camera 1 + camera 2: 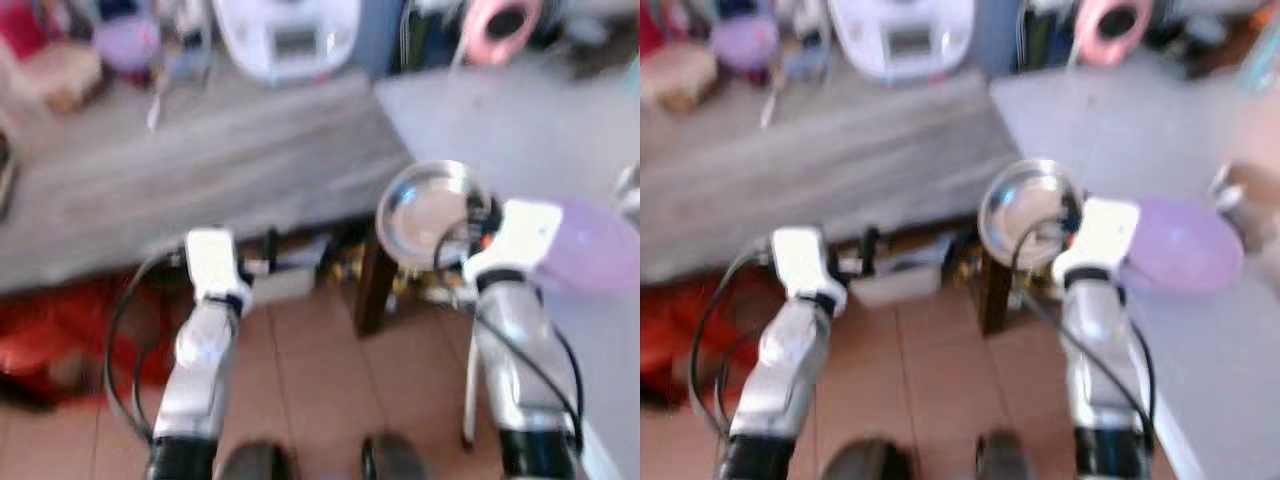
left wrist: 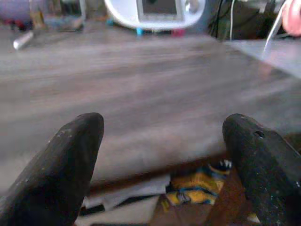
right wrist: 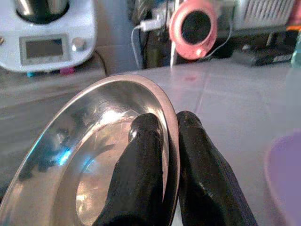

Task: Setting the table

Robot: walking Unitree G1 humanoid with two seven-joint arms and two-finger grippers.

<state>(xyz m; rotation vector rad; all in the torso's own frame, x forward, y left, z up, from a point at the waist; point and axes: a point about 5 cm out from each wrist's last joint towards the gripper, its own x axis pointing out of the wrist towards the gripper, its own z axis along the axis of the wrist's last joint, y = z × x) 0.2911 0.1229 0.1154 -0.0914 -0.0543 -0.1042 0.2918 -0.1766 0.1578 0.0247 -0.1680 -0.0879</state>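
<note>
A shiny steel plate (image 1: 428, 212) hangs tilted in the air near the corner of the wooden table (image 1: 200, 170). My right gripper (image 3: 164, 136) is shut on the steel plate's rim (image 3: 117, 141), one finger inside and one outside. Just right of it a lilac plate (image 1: 590, 245) lies on the grey table (image 1: 520, 130). My left gripper (image 2: 162, 155) is open and holds nothing, level with the near edge of the wooden table (image 2: 141, 94).
A white kitchen machine (image 1: 285, 35) stands at the back of the wooden table, with a purple bowl (image 1: 128, 42) and clutter to its left. A pink round object (image 1: 500, 25) stands behind the grey table. Tiled floor and a red thing (image 1: 60, 340) lie below.
</note>
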